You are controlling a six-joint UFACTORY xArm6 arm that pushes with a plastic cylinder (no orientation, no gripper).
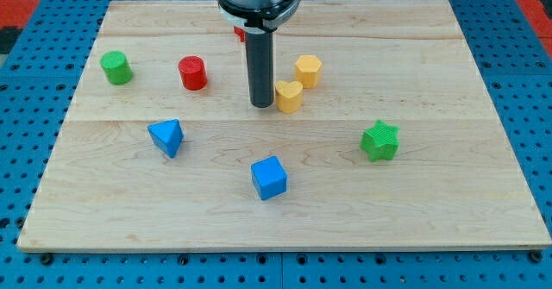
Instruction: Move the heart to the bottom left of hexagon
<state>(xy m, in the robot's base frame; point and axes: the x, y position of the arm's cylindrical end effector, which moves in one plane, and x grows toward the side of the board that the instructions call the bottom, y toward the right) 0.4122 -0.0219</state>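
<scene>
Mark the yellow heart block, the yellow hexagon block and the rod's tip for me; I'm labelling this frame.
yellow heart block [290, 96]: camera view, its top face.
yellow hexagon block [308, 68]: camera view, its top face.
my tip [261, 104]: camera view, the rod's very end, just left of the heart.

- Looks like a robotics lab or test bench, not a home or shop.
- Pale wooden board [285, 224] of glued planks, laid flat as a work surface.
- Underneath and all round, a blue perforated base plate [34, 39] with a regular grid of holes, typical of a fixture table.
- Small coloured plastic blocks scattered across the wood, such as a green star [380, 141] and a blue cube [269, 178].
- Dark rod on a metal mount, hanging from the view's top, my tip [261, 105] on the wood.
</scene>
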